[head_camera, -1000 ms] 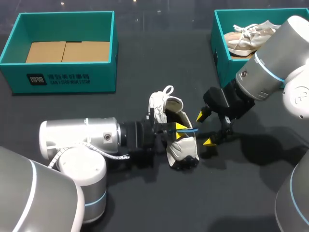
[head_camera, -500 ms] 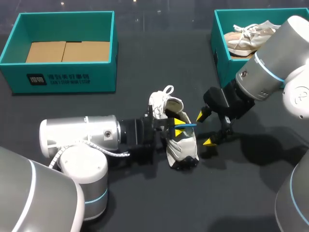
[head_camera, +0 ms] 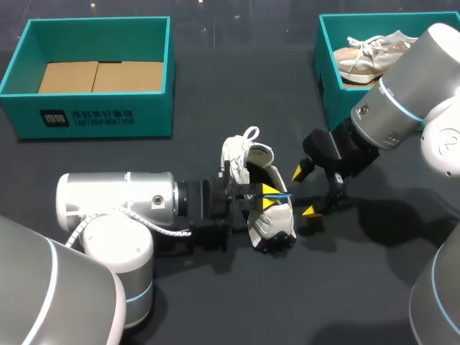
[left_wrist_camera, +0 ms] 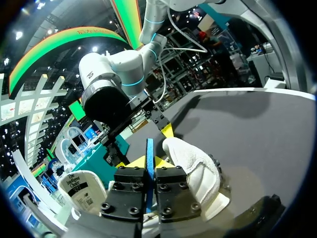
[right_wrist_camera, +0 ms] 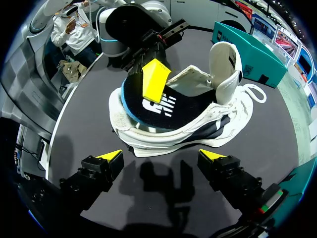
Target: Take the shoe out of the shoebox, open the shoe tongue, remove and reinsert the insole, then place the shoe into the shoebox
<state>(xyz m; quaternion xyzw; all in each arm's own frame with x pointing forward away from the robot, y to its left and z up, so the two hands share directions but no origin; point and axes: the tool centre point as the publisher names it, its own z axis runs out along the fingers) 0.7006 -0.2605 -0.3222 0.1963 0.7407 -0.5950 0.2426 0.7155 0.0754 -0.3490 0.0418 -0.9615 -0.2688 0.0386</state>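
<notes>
With left fingers (right_wrist_camera: 154, 79) pinching the thin, floppy insole (right_wrist_camera: 143, 116) at the sneaker's (right_wrist_camera: 173, 133) opening and right fingers (right_wrist_camera: 110, 156) wide beside the sneaker, grip its stiffer heel (right_wrist_camera: 224, 62).

"What's in front of the right gripper (right_wrist_camera: 162, 155)?"

"A white shoe (right_wrist_camera: 198, 121), standing upright on the dark table (right_wrist_camera: 277, 114), just ahead of the two yellow tips. They stand wide apart with nothing between them."

"And the insole?"

"The dark insole (right_wrist_camera: 148, 106) sticks partly out of the shoe's opening. The left gripper (right_wrist_camera: 154, 80) has a yellow finger flat against it."
</notes>
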